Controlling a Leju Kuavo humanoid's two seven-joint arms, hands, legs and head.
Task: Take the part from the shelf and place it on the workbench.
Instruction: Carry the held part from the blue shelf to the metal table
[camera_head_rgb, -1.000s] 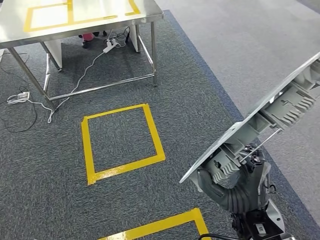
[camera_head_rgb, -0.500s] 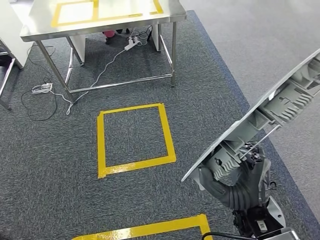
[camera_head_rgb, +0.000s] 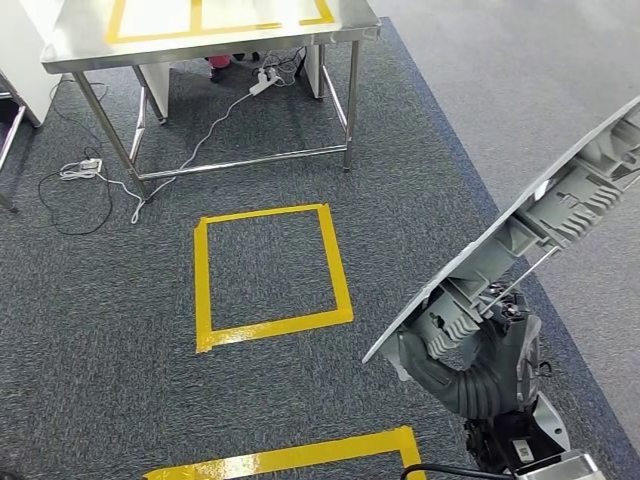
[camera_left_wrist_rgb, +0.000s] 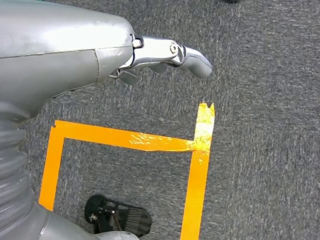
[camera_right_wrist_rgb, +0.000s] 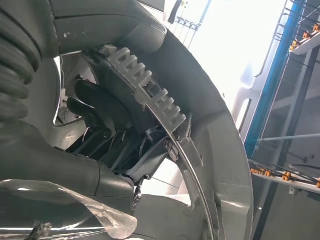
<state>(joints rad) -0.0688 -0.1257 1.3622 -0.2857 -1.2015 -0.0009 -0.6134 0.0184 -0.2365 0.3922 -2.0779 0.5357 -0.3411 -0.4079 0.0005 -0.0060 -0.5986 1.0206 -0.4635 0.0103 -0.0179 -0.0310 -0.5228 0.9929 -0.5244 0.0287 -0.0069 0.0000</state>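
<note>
Risk, as we judge it, lies in the long part (camera_head_rgb: 543, 215) tilting out of our right robot hand (camera_head_rgb: 483, 350), which grips its ribbed underside near one end, well short of the surface (camera_head_rgb: 226, 38), while our left robot hand (camera_left_wrist_rgb: 166, 52) hangs empty, fingers extended.
</note>
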